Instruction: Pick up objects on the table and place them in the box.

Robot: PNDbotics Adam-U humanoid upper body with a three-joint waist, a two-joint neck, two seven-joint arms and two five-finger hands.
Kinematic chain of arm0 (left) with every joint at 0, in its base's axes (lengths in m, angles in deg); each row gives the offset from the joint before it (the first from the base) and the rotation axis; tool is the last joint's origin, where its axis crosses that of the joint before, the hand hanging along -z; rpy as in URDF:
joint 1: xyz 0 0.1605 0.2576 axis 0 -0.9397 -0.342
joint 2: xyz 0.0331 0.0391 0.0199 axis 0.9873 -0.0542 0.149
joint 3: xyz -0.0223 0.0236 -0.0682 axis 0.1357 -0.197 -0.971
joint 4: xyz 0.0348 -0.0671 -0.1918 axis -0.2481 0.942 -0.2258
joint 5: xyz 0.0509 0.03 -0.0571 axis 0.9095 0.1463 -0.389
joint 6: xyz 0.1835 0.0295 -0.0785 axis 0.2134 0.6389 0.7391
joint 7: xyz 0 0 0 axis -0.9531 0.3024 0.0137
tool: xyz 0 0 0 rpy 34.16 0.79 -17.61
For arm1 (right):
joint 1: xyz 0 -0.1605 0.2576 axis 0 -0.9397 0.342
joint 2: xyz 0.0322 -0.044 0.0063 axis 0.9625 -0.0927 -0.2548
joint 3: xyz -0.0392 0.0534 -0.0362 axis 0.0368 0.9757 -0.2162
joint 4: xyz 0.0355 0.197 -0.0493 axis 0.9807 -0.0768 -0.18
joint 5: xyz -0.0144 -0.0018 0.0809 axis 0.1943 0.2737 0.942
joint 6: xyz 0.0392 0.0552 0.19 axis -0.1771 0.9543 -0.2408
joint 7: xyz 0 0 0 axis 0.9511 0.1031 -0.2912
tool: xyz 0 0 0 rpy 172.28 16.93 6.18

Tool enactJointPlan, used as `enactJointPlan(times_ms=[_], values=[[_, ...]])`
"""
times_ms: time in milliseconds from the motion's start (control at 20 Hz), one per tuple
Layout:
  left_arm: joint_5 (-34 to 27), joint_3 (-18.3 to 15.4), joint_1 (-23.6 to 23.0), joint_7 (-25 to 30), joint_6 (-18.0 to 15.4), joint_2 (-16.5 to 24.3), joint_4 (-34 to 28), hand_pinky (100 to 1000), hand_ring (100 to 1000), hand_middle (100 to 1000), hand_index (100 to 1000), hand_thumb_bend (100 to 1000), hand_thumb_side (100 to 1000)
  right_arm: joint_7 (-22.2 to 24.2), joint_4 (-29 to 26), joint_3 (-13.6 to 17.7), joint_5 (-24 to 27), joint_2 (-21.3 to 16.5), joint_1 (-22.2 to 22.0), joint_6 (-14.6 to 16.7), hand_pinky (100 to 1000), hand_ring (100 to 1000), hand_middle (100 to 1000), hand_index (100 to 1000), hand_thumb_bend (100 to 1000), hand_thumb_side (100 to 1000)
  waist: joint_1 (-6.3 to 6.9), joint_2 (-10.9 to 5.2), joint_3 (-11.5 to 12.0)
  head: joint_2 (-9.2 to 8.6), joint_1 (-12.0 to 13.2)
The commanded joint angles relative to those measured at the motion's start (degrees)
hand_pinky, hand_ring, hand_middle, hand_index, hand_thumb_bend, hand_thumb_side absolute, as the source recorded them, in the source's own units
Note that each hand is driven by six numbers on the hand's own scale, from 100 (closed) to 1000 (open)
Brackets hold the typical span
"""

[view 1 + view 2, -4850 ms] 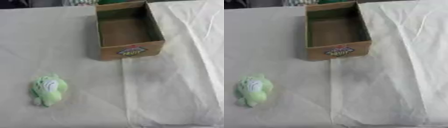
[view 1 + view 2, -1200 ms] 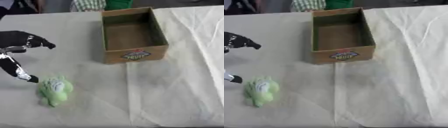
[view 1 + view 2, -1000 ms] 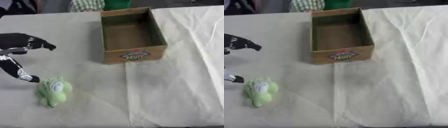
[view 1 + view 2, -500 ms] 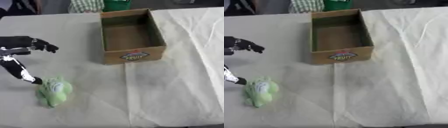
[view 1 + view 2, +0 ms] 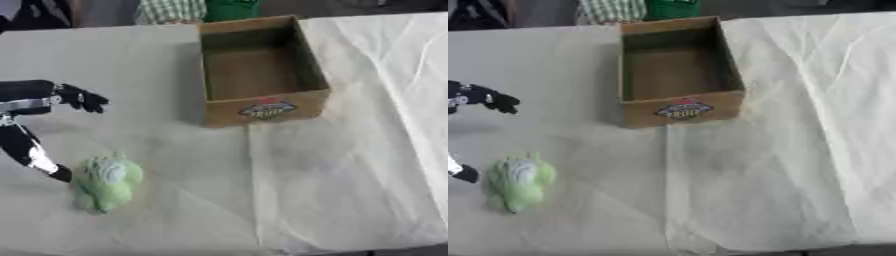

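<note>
Covering the whole work surface: a table [image 5: 350,165] under a creased white cloth [image 5: 367,80], with one long fold line running toward the near edge.
Box: brown cardboard box [image 5: 262,70], open at the top, inside bare; a diamond-shaped coloured label [image 5: 265,109] on its near wall; it stands at the far middle of the table.
Toy: soft green toy [image 5: 106,181], pale on top, lying on the cloth at the near left, well apart from the box.
Left hand: black left hand [image 5: 26,100] reaches in from the left edge; its fingers are spread wide and straight, grasping nothing; one fingertip [image 5: 59,172] sits just beside the toy's left side, another finger points toward the box.
Right hand: shows in neither view.
</note>
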Motion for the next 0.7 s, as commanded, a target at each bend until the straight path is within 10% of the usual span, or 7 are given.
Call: enactJointPlan(times_ms=[50, 700], values=[[-2.0, 0.8, 0.1, 10.9, -11.7, 3.2, -3.0, 837, 843, 828, 1000, 696, 368, 0.1, -0.8, 0.3, 0.4, -1.6, 0.7, 0.1, 838, 714, 742, 880, 100, 519, -0.12, -0.88, -0.3, 0.11, 0.2], [1.8, 4.3, 1.2, 10.9, -21.5, 1.6, -0.7, 819, 818, 809, 984, 596, 340, 0.3, -0.8, 0.2, 0.4, -1.4, 0.7, 0.1, 838, 714, 742, 879, 100, 520, -0.32, -0.75, -0.3, 0.17, 0.2]])
